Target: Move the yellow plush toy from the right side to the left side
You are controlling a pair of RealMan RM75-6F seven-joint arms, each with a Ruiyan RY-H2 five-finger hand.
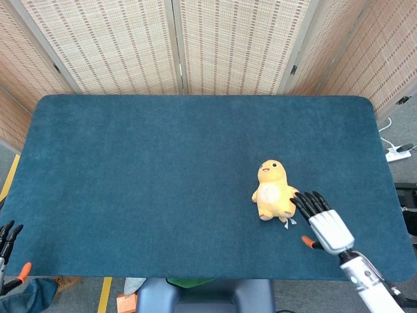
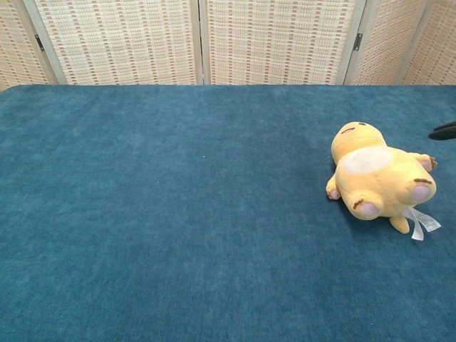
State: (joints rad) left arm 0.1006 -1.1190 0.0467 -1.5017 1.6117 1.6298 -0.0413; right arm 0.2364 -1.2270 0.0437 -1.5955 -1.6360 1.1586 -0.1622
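The yellow plush toy (image 1: 273,192) lies on its back on the right half of the blue table (image 1: 143,182), head toward the far edge. The chest view shows the plush toy (image 2: 377,178) at the right, with pink foot soles and a white tag facing me. My right hand (image 1: 320,218) hovers just right of the toy, fingers straight and spread, fingertips (image 1: 301,201) close to its near arm; I see no grip. One dark fingertip (image 2: 443,132) pokes in at the chest view's right edge. My left hand (image 1: 8,246) hangs off the table's near left corner, fingers spread and holding nothing.
Woven bamboo screens (image 1: 176,45) stand behind the table's far edge. A white power strip (image 1: 396,154) lies on the floor past the right edge. The table's left half (image 2: 142,199) is bare blue felt.
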